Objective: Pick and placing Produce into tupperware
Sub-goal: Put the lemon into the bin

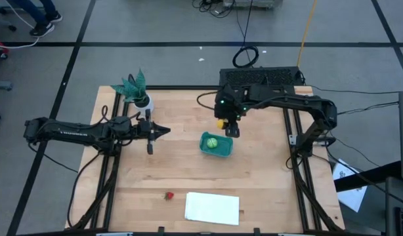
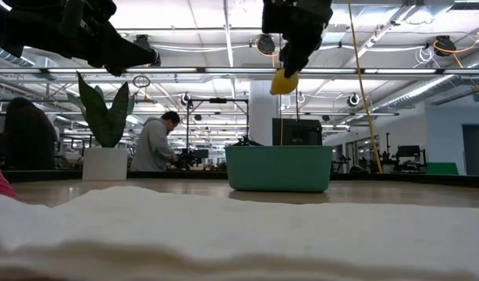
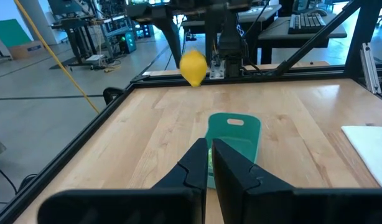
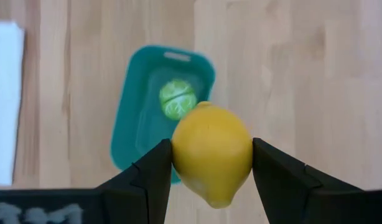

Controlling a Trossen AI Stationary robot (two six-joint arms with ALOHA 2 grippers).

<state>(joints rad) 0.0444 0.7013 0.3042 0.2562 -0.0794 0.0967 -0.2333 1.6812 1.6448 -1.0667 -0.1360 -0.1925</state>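
Note:
The teal tub [image 1: 216, 145] stands near the table's middle with the light-green round fruit [image 1: 212, 141] inside it; both show in the right wrist view [image 4: 178, 98]. My right gripper [image 1: 226, 124] is shut on the yellow lemon [image 4: 212, 152], high above the table just beyond the tub's far edge. The lemon also shows in the low view [image 2: 284, 81] and the left wrist view [image 3: 193, 68]. The red strawberry [image 1: 168, 195] lies near the table's front edge. My left gripper [image 1: 163, 130] hangs shut and empty at the table's left. My right gripper pinches the lemon's two opposite sides [image 4: 176, 155] between its two fingers [image 4: 155, 168]. The fingers come from above, pointing down. The lemon is lifted clear of the table, its pointed end hanging below the fingertips [image 2: 284, 87].
A white sheet [image 1: 212, 207] lies at the table's front, right of the strawberry. A teal plant in a white pot [image 1: 140, 98] stands at the far left, close to my left arm. A person sits in the room beyond the table [image 2: 155, 142].

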